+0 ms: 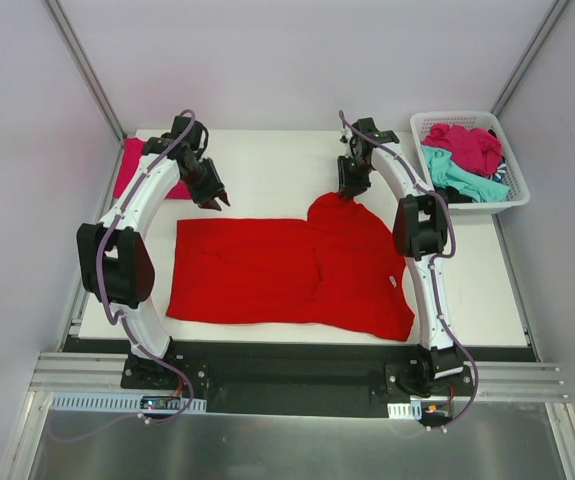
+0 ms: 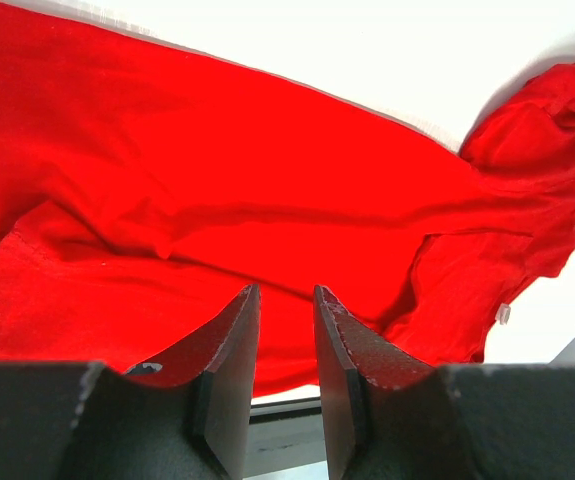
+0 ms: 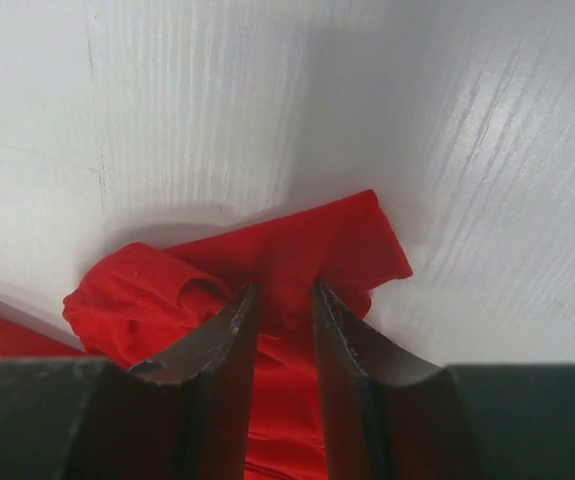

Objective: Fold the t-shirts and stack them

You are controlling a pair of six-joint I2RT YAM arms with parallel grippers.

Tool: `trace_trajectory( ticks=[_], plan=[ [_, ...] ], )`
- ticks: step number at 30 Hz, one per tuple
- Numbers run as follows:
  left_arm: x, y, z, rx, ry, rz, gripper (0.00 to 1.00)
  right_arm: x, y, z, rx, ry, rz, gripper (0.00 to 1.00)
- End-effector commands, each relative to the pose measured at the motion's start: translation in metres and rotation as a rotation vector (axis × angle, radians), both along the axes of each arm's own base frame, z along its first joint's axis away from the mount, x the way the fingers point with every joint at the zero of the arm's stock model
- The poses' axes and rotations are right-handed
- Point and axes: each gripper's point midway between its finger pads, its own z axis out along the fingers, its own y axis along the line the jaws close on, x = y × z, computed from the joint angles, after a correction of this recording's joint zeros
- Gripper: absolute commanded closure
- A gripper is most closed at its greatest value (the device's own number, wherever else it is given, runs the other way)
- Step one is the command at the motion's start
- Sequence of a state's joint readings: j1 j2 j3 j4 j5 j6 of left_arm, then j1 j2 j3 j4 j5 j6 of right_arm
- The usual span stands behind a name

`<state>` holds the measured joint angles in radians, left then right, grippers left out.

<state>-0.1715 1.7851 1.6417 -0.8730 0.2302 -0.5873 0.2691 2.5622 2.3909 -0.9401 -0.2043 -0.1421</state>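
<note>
Top external: white table (image 1: 267, 175); right hand (image 1: 347, 196) part open at red t-shirt (image 1: 267, 270); left hand (image 1: 214, 201) narrow, empty.

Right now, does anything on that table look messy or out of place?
Yes: the red t-shirt is flat on the left, but its far right part is bunched into a peak, under the right gripper's open fingers.

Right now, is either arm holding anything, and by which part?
The right gripper is part open at the red t-shirt's bunched far edge, not holding it yet; the left gripper holds nothing.
</note>
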Motion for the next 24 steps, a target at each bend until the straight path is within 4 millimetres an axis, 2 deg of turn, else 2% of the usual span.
trace_trajectory(
  ticks=[1, 11, 20, 24],
  plan=[
    [-0.002, -0.006, 0.020, -0.016, -0.034, -0.017, 0.72, 0.001, 0.005, 0.028, 0.021, -0.047, 0.015, 0.69],
    [-0.006, -0.008, 0.020, -0.012, -0.032, -0.019, 0.72, 0.002, 0.005, 0.044, 0.025, -0.077, 0.032, 0.70],
    [-0.009, -0.010, 0.019, -0.006, -0.026, -0.020, 0.73, -0.002, 0.009, 0.048, 0.024, -0.080, 0.053, 0.70],
    [-0.009, -0.010, 0.017, -0.002, -0.020, -0.017, 0.73, -0.004, 0.008, 0.058, 0.023, -0.097, 0.063, 0.70]
  ],
)
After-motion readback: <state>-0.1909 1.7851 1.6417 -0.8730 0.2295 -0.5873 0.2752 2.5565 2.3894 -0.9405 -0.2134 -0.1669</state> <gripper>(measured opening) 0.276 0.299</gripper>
